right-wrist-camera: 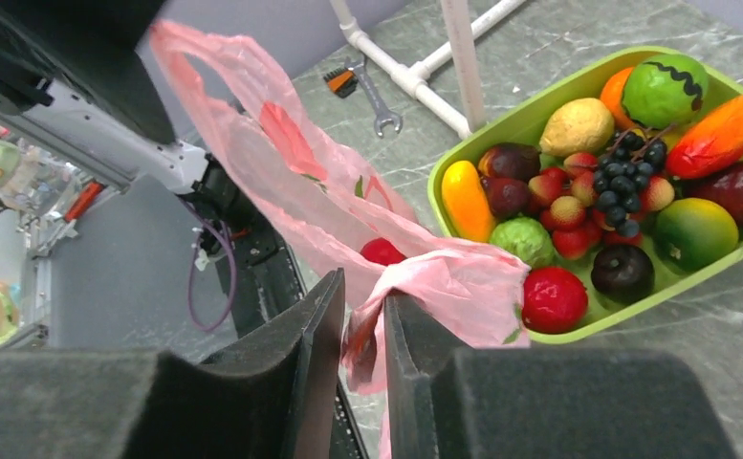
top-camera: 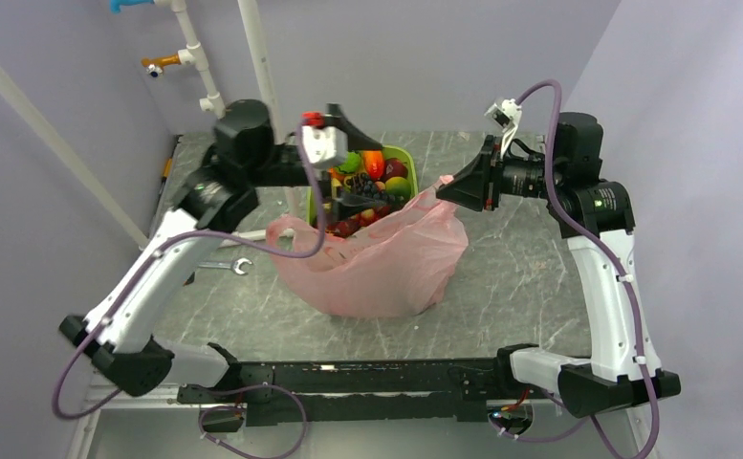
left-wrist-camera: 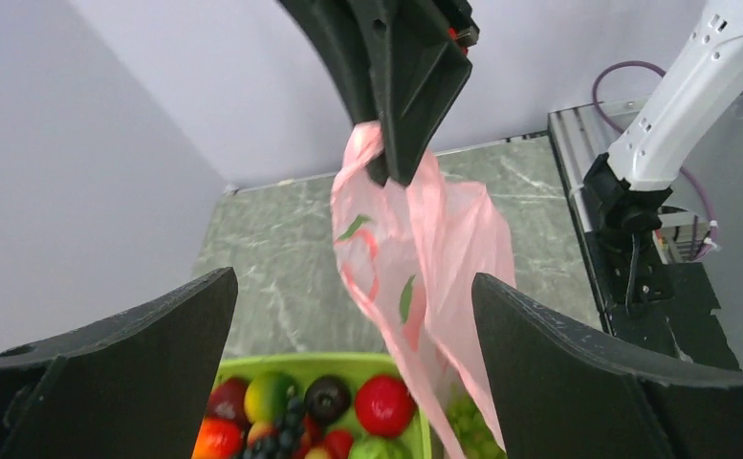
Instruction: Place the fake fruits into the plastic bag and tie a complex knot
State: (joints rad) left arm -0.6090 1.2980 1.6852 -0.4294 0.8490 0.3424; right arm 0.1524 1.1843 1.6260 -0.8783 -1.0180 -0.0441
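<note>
The pink plastic bag (top-camera: 377,263) slumps on the table with its mouth toward the lime-green tray (top-camera: 407,158). A few fake fruits (top-camera: 353,226) lie inside the bag, one a red fruit (right-wrist-camera: 382,251). Many more fake fruits (right-wrist-camera: 616,182) fill the tray. My left gripper (top-camera: 356,161) hovers over the tray, open wide and empty (left-wrist-camera: 353,282). My right gripper (top-camera: 444,188) is at the bag's raised right corner. Its fingers stand slightly apart (right-wrist-camera: 362,292), and the bag's bunched corner is pinched between the fingertips. No knot shows.
A wrench (top-camera: 226,265) lies on the table left of the bag. White pipes (top-camera: 252,57) rise behind the tray against the back wall. The black rail (top-camera: 348,378) between the arm bases runs along the near edge.
</note>
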